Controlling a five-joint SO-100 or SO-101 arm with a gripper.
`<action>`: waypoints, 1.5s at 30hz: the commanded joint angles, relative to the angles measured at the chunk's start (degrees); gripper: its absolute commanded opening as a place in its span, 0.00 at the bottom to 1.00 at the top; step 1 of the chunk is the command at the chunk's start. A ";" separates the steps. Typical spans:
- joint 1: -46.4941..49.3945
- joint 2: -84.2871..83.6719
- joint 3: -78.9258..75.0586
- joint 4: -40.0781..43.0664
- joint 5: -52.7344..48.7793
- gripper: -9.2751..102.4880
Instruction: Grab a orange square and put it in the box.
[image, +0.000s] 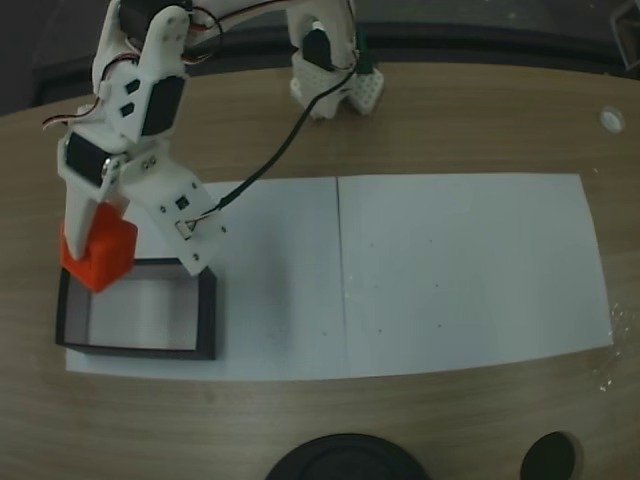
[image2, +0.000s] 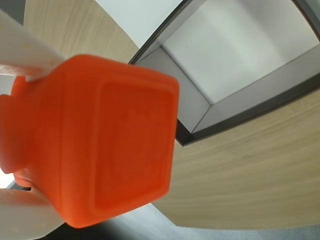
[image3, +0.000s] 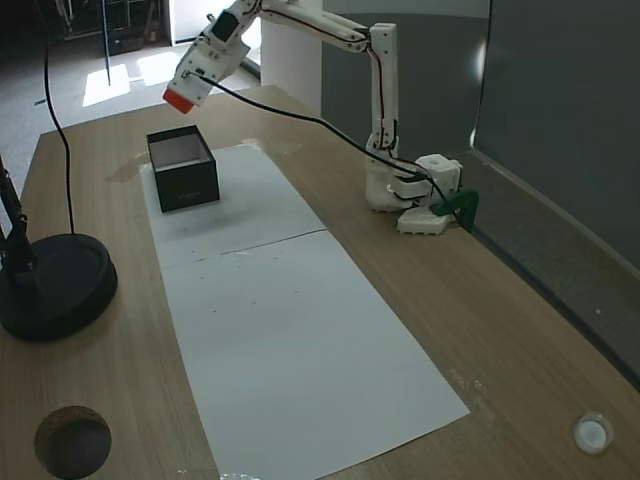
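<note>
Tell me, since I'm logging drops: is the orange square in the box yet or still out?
Out. The orange square is clamped in the gripper, raised above the box, whose pale inside looks bare.

The orange square (image: 99, 253), a bright orange-red cube with rounded edges, is lifted off the table, overlapping the box's upper-left corner in a fixed view. The box (image: 205, 318), a rectangular tray with thin black walls and a pale whitish inside, sits upright on white paper, nothing inside it.
</note>
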 joint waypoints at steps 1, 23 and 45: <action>0.44 -0.62 -4.04 -1.05 -0.70 0.13; -0.35 -7.03 -3.25 -0.88 3.60 0.36; -30.15 16.96 0.09 28.21 5.36 0.08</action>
